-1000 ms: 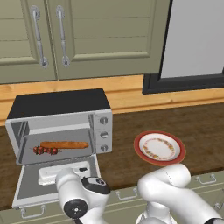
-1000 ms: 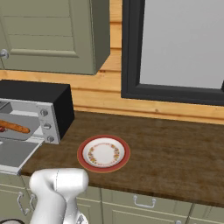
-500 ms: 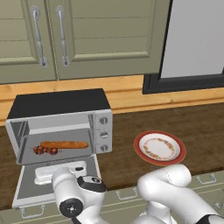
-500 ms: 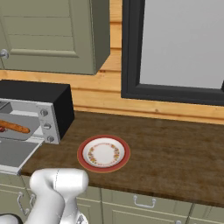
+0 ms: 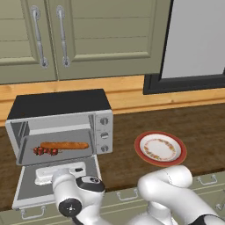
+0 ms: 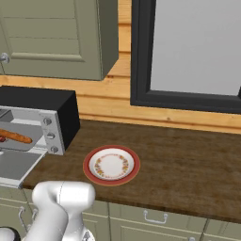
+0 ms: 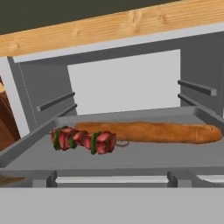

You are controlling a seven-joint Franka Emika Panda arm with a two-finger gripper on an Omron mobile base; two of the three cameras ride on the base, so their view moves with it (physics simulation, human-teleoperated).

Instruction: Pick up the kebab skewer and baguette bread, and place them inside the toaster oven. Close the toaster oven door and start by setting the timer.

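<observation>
The toaster oven point(image 5: 59, 103) stands at the left of the counter with its door point(image 5: 26, 193) folded down flat. On the tray point(image 7: 131, 158) inside, the long orange-brown baguette bread point(image 5: 64, 145) lies lengthwise. The short kebab skewer point(image 5: 45, 151) rests just in front of its left end. In the hand view, the baguette point(image 7: 153, 131) and the skewer point(image 7: 85, 140) lie close ahead, side by side. My gripper point(image 5: 60, 172) hovers low over the open door, pointing into the cavity. Its fingers are wide open, and nothing shows between them.
A red-rimmed plate point(image 5: 160, 148) with nothing on it sits on the dark wood counter point(image 5: 202, 127), right of the oven. Three knobs point(image 5: 104, 135) run down the oven's right front. Cabinet doors hang above, and a dark-framed window is at right.
The arm's wrist has shifted slightly to the left in front of the oven door. The baguette, the skewer and the door have not moved.
</observation>
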